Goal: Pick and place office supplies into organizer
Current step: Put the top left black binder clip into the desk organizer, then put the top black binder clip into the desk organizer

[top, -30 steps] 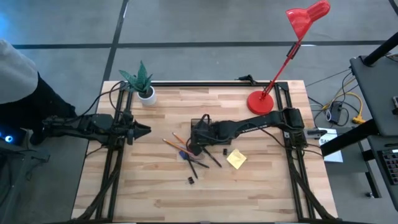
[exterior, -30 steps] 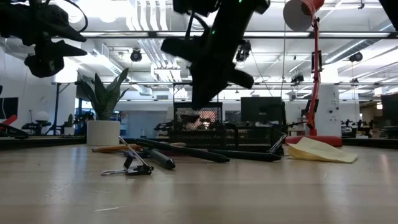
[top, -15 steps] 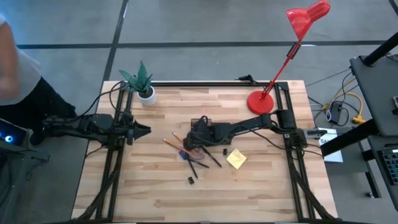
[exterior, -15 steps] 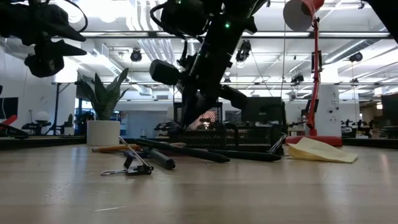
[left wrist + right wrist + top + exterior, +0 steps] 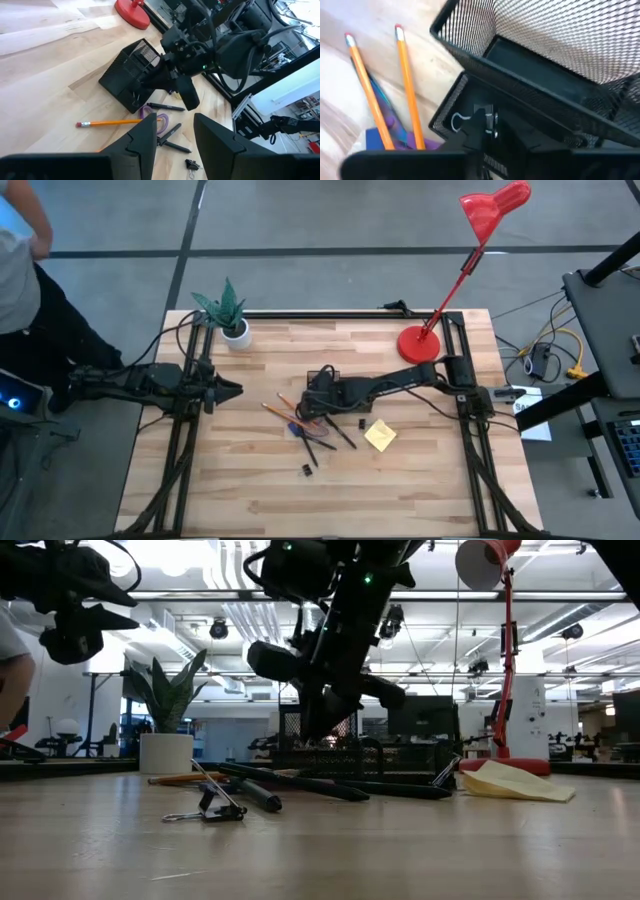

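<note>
Wooden table (image 5: 240,490) bearing organizer (image 5: 322,386), pencils (image 5: 283,412), lamp (image 5: 420,343).

Apart from partly readable black letters on a white sheet beyond the table's right edge, no legible text, label, brand, number or sign was found in any view, whether on the table, the supplies, the arms or the room behind.

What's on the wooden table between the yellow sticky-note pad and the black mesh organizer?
In the high view, one small black clip lies between the yellow sticky-note pad and the black mesh organizer, under the right arm.

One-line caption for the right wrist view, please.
Right gripper over a low compartment of the black mesh organizer, binder clip at its tips, two orange pencils alongside.
</note>
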